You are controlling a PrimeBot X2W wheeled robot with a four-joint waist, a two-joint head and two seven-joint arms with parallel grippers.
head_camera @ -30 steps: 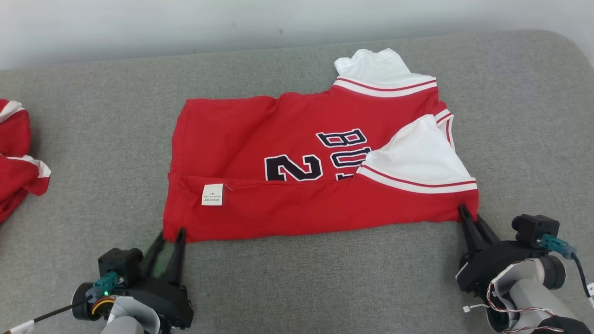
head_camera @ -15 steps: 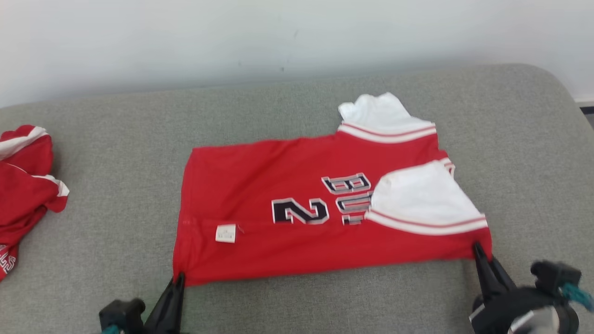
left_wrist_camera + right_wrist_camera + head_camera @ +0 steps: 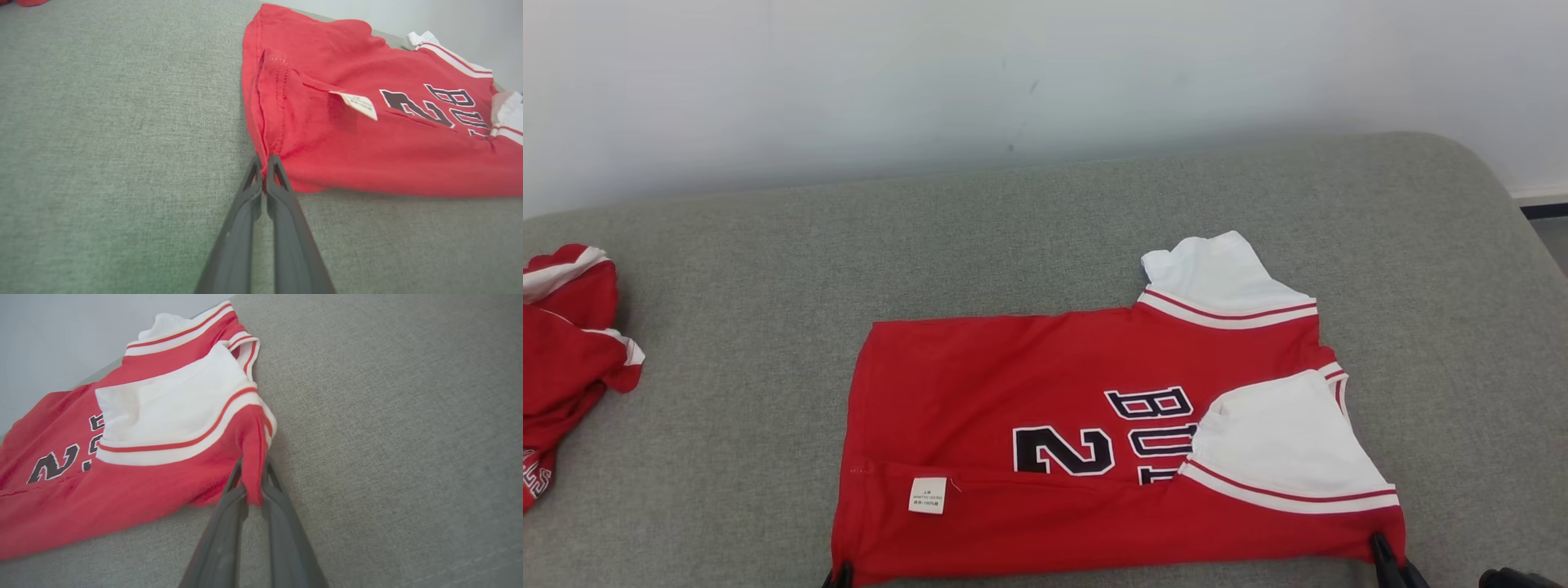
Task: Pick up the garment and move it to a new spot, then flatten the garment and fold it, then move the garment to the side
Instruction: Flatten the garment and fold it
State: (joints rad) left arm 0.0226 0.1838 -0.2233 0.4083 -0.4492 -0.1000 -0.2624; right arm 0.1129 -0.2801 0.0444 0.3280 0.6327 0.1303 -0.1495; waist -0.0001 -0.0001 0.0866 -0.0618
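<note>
1. A grey fabric-covered surface (image 3: 727, 327) spans the head view, with a pale wall (image 3: 931, 82) behind it.
2. A red basketball-style jersey (image 3: 980, 384) lies flat on the surface, near its front edge and a little to the robot's right of centre. Its hem is to the left and its white sleeves are to the right. The near long edge is folded up over the body and covers part of the dark "2" and "BU" print.
3. A second red-and-white garment (image 3: 564, 351) is crumpled at the far left, well apart from the jersey.
4. The near white sleeve (image 3: 1278, 433) lies folded across the jersey's right end.
5. The right end effector (image 3: 251, 465) reaches in low from the near side with its fingers pointing away from the robot. They are pressed together on the jersey's near right corner, and a fold of red cloth bunches between them.
6. The left end effector (image 3: 264, 163) lies almost flat to the surface. Its long dark fingers (image 3: 282, 228) are closed and pinch the near left hem corner.
7. A small white label (image 3: 927, 495) sits on the folded-up flap, near the left end.
</note>
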